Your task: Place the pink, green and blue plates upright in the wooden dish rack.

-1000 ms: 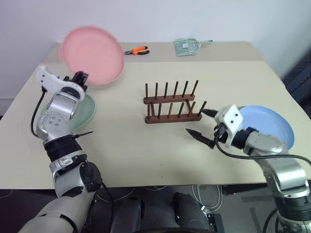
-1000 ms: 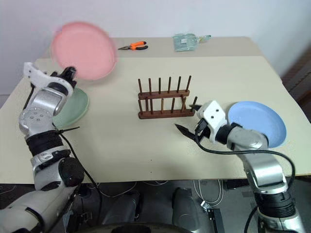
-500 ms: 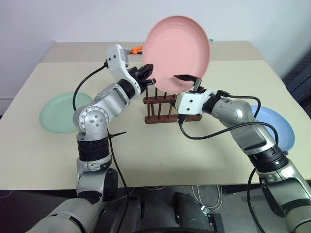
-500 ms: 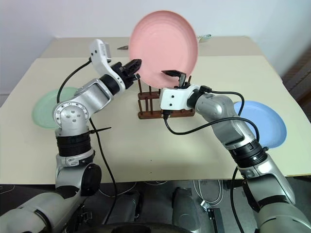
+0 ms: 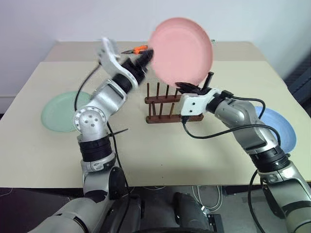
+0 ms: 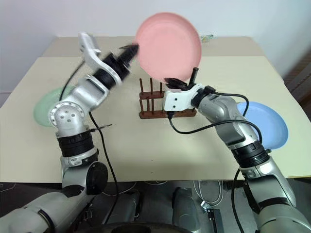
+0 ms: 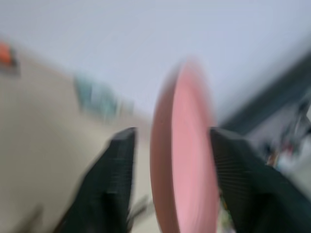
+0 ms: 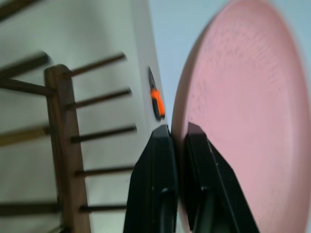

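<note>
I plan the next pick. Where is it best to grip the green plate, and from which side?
Probably the raised rim of the green plate, on its near edge. It lies flat on the table, so only the thin rim gives the gripper something to pinch. That edge faces the robot with bare table before it.

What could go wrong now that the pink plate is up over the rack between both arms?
1. The right gripper pinches only the pink plate's lower rim while the left gripper's jaws stand apart around its edge; the plate could swing or slip.
2. It hangs above the wooden dish rack, so it could strike peg tips on the way down instead of dropping between them.
</note>
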